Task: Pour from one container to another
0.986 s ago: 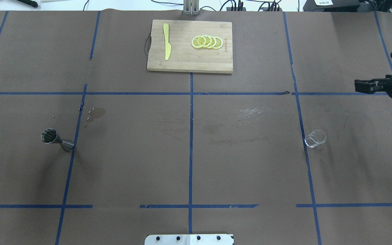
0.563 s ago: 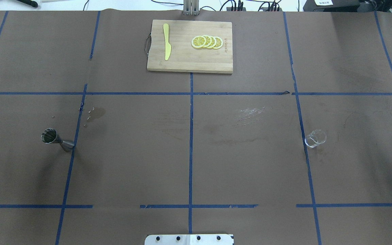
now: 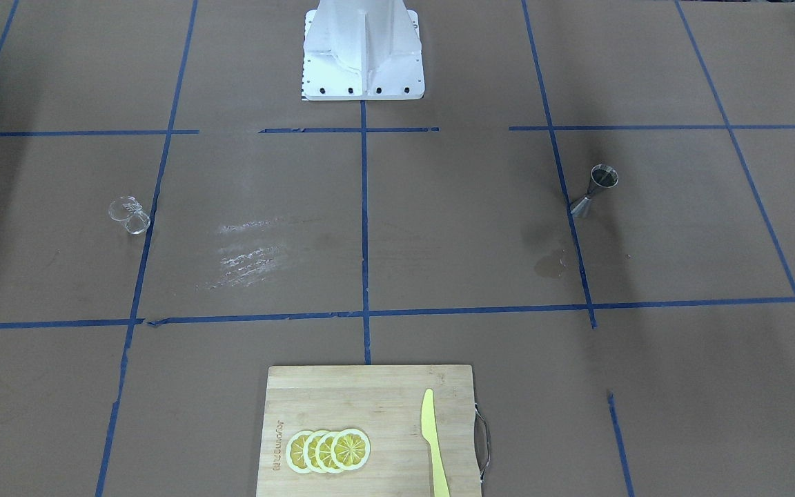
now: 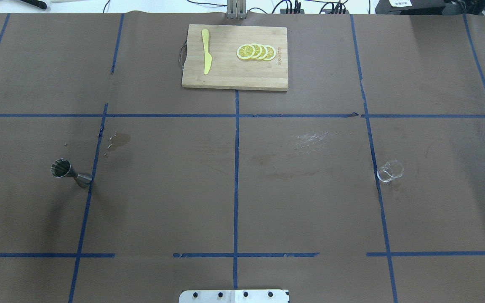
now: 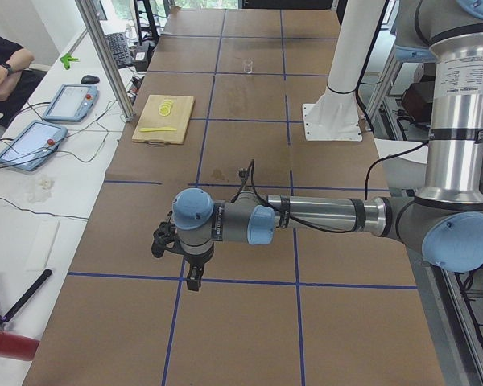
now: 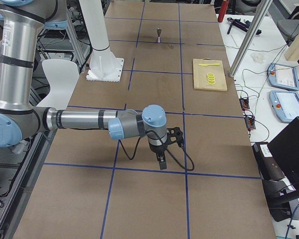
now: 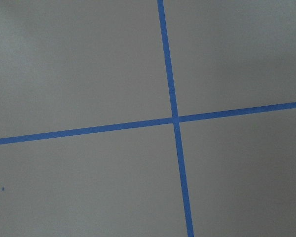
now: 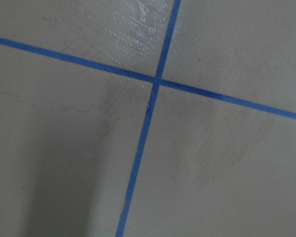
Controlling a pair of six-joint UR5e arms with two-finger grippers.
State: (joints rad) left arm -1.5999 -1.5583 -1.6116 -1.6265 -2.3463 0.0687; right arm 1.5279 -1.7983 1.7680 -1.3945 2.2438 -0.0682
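Observation:
A steel jigger (image 4: 67,171) stands upright on the left half of the table, also seen as the jigger (image 3: 594,190) from the front. A small clear glass (image 4: 390,171) stands on the right half, seen again as the glass (image 3: 128,215). Neither gripper appears in the overhead or front views. My left gripper (image 5: 194,280) hangs over the table's left end, pointing down, far from the jigger. My right gripper (image 6: 161,163) hangs over the right end, far from the glass. I cannot tell whether either one is open or shut. Both wrist views hold only brown paper and blue tape.
A wooden cutting board (image 4: 234,57) lies at the far middle with a yellow knife (image 4: 206,51) and lemon slices (image 4: 256,52). A wet stain (image 4: 118,141) marks the paper near the jigger. The robot's base plate (image 4: 234,296) sits at the near edge.
My right gripper, at the overhead view's right edge a second ago, has moved out of that view to the right. The jigger and the glass have not moved.

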